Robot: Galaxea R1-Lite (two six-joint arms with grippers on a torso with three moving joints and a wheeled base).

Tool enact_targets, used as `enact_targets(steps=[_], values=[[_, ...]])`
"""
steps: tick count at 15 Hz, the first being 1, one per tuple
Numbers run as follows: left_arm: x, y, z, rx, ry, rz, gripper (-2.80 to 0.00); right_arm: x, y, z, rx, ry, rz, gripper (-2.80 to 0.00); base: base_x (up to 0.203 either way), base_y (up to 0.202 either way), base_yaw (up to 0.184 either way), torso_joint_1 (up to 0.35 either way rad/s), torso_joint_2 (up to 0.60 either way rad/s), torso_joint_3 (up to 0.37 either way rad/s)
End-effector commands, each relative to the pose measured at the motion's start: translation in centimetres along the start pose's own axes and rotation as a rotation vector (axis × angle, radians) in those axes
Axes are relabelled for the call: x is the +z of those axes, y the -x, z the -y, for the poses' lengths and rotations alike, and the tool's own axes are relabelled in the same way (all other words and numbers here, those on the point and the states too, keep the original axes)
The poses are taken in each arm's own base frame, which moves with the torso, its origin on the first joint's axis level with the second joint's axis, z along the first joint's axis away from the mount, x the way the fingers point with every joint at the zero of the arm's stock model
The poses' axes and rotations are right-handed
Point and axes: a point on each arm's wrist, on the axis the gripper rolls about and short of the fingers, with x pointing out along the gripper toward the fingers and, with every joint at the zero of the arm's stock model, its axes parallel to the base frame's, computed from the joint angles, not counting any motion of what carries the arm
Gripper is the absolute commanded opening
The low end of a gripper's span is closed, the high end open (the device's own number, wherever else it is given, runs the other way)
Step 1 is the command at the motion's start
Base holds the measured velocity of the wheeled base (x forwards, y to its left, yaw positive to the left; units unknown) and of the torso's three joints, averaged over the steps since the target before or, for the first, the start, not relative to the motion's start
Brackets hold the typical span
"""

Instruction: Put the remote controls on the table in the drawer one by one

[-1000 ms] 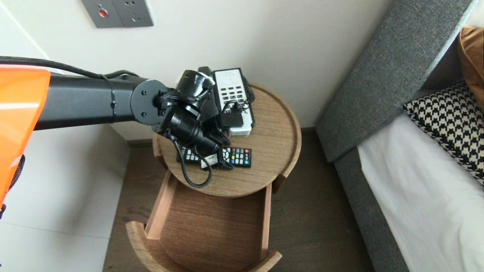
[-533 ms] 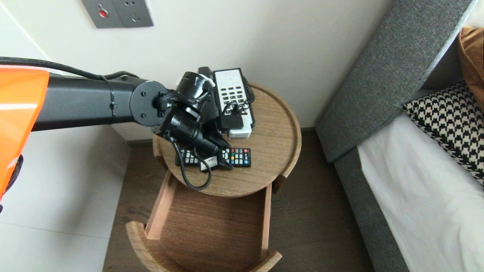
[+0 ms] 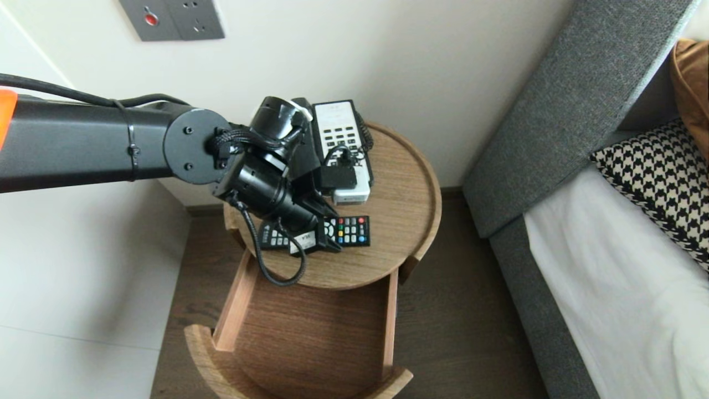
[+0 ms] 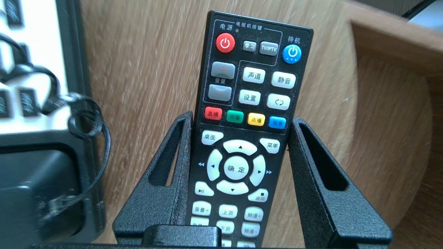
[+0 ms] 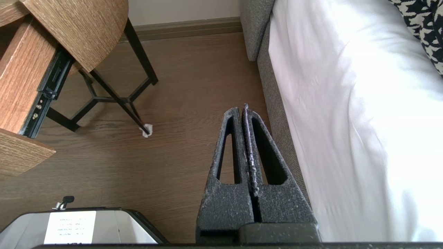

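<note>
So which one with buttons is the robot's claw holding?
The black remote, clamped in the left gripper; the white phone lies apart, nearer the wall.

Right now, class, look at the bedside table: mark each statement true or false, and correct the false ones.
1. The left gripper clamps the black remote by its long edges. True.
2. The drawer below the round table stands pulled out. True.
3. The right gripper is open. False: it is shut, above the floor beside the bed.
4. The black remote lies inside the drawer. False: it is over the round table, in the left gripper's grip.
</note>
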Motion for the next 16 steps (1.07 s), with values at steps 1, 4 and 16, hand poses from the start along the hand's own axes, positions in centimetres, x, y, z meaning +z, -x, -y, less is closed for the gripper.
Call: enact_targets(steps=[1,4,16], values=[[0.5,0.6,0.2,0.004,-0.015,0.014,-2.8,-0.1,0.0,0.0,0.0,0.0,0.006,-2.8,0.0,0.0,0.0,0.0,0.0,0.0],[0.3,0.5,0.5,-0.009,-0.012,0.006,-2.8,-0.2,0.0,0.0,0.0,0.001,0.005,-2.8,0.0,0.0,0.0,0.0,0.0,0.0],[-0.6,-0.9,1.2,-0.06,0.015,-0.106,-2.8,-0.1,0.0,0.0,0.0,0.0,0.006,-2.8,0.0,0.0,0.0,0.0,0.0,0.0]])
